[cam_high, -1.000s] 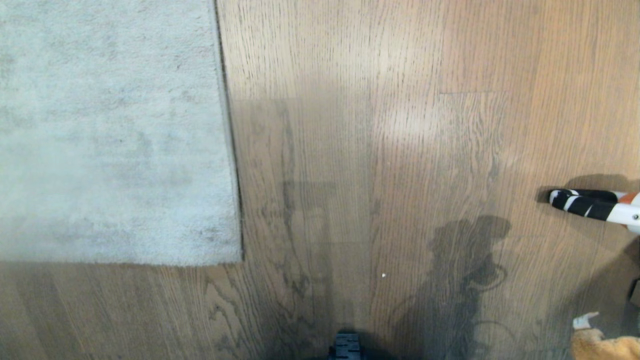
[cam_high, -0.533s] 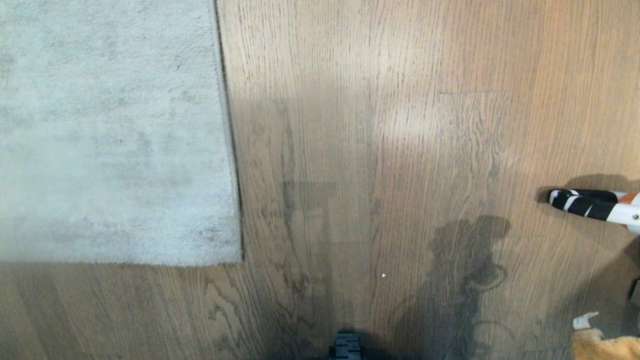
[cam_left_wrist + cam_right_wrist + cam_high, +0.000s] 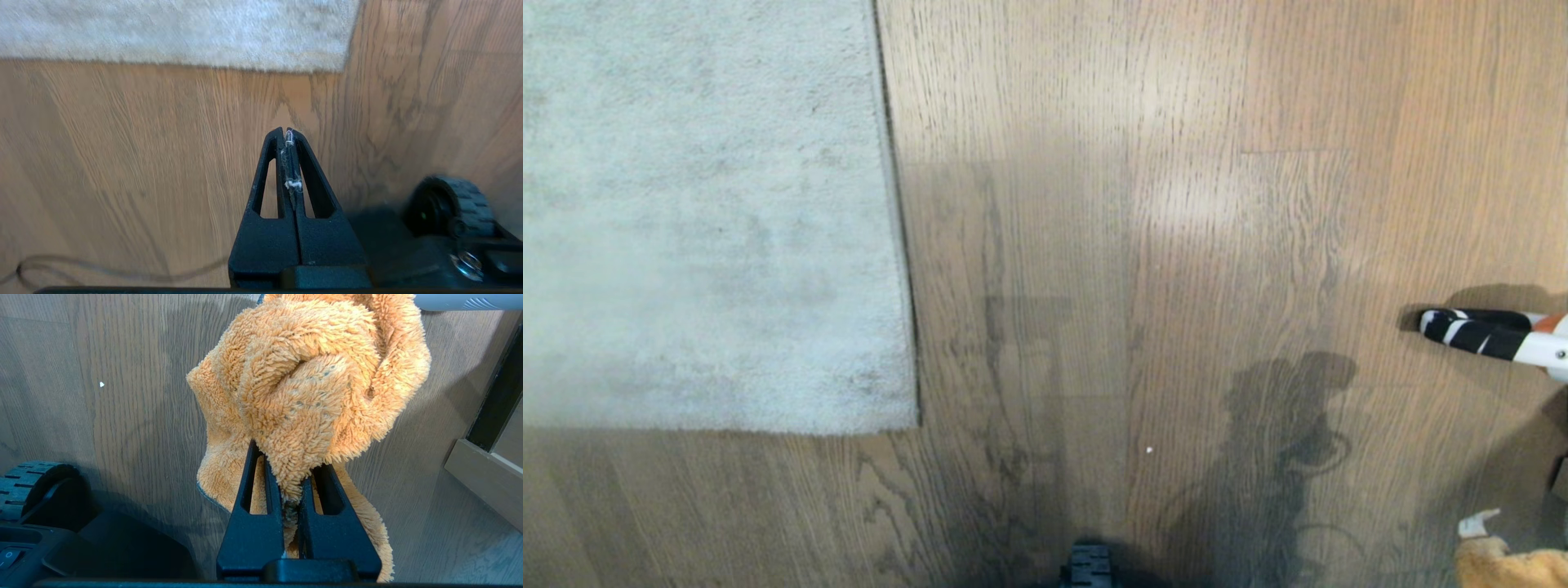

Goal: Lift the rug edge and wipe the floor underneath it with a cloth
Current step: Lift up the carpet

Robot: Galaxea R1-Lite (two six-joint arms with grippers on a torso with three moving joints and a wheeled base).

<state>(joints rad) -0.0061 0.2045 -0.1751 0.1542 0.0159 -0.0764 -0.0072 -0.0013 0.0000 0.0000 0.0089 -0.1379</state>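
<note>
Rug (image 3: 703, 212) cut off by the head view's top and left edges; only one corner and two borders shown. Cloth (image 3: 1507, 567) clipped at the bottom right corner there, just a fluffy orange scrap and a white tag visible. In the right wrist view, cloth (image 3: 310, 388) running past the top edge, its lower folds hidden behind the right gripper (image 3: 291, 486). Striped black-and-white object (image 3: 1486, 335) severed by the right edge, too little seen to identify. Dark wheel (image 3: 449, 208) blurred and partly cut off near the corner of the left wrist view. Thin cable (image 3: 102, 271) soft-focused, trailing out past the frame's edge. Both arms out of the head view.
</note>
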